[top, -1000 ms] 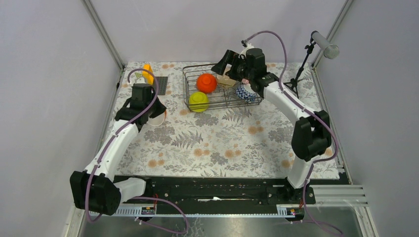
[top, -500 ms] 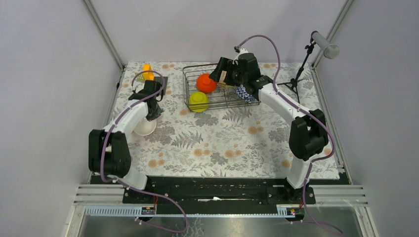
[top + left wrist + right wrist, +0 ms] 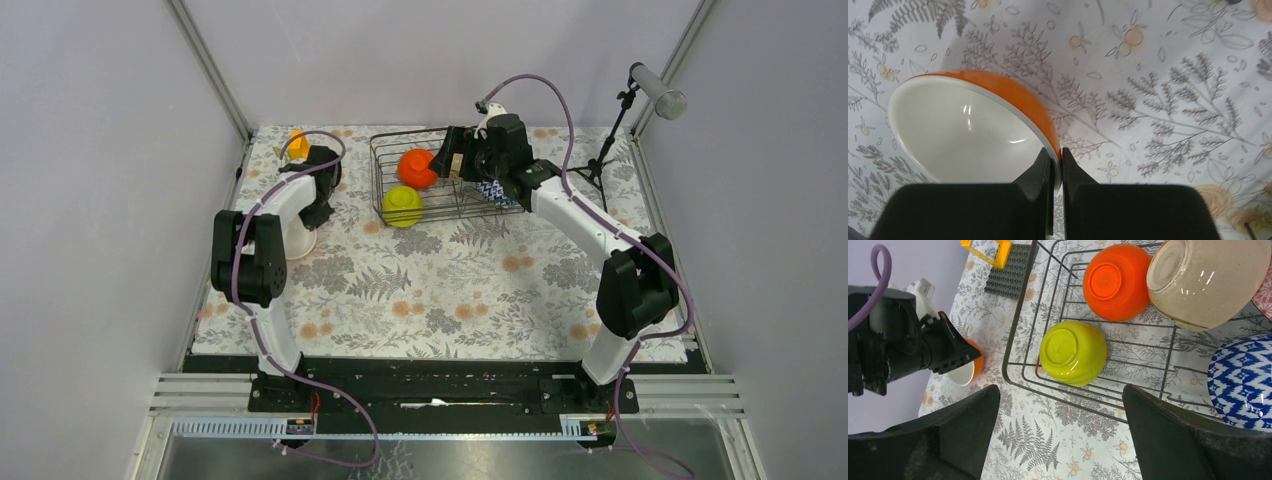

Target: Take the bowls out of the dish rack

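Observation:
My left gripper (image 3: 1056, 155) is shut on the rim of an orange bowl (image 3: 963, 135) with a white inside. It holds the bowl tilted, low over the tablecloth left of the dish rack (image 3: 376, 172); the bowl also shows in the top view (image 3: 296, 241). My right gripper (image 3: 1060, 388) is open and empty above the middle of the rack. In the rack lie a second orange bowl (image 3: 1115, 282), a yellow-green bowl (image 3: 1073, 352), a cream bowl (image 3: 1208, 282) and a blue-and-white bowl (image 3: 1243, 382). A sliver of the pink bowl (image 3: 1264, 295) shows at the edge.
An orange-yellow block (image 3: 297, 145) and a flat dark grey plate (image 3: 1010, 272) sit at the far left, behind my left wrist. A stand with a grey cylinder (image 3: 657, 91) rises at the far right. Enclosure walls close the sides and the back.
My left arm has come down lower, with the orange bowl still in its grip. My right gripper has shifted a little toward the near side over the rack.

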You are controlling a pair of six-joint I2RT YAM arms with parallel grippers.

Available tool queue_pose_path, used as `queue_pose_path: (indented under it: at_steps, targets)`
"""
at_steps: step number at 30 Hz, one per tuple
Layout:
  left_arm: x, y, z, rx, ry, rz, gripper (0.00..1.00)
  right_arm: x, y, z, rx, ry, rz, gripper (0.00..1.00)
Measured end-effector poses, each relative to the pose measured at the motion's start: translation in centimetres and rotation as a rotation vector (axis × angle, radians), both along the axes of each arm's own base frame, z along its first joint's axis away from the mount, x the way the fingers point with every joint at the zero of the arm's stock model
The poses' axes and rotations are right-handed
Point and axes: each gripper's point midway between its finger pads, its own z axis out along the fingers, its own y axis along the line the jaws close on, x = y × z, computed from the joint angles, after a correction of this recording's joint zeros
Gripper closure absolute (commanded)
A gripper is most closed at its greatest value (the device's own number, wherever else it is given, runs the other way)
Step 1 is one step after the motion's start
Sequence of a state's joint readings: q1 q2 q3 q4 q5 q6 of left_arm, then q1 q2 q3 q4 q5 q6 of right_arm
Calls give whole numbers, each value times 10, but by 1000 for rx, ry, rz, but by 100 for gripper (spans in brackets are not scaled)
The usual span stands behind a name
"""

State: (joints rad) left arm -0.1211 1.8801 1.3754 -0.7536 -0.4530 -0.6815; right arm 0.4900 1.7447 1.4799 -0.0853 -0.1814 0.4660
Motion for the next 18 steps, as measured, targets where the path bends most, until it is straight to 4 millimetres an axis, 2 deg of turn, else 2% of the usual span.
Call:
queue_pose_path:
  at_steps: [4, 8, 15, 18]
  targets:
    - [18, 0, -1, 10, 9, -13, 98, -1, -1, -3, -17, -3, 4, 0]
    - [31, 1, -2, 14, 18, -20, 87, -1, -1, -9, -33, 9, 10, 1]
    - [35, -3, 1, -5, 20, -36, 66, 10, 14, -44, -75, 81, 27, 2]
    - [34, -5, 0, -19, 25, -43, 64, 10, 27, -58, -92, 108, 49, 5]
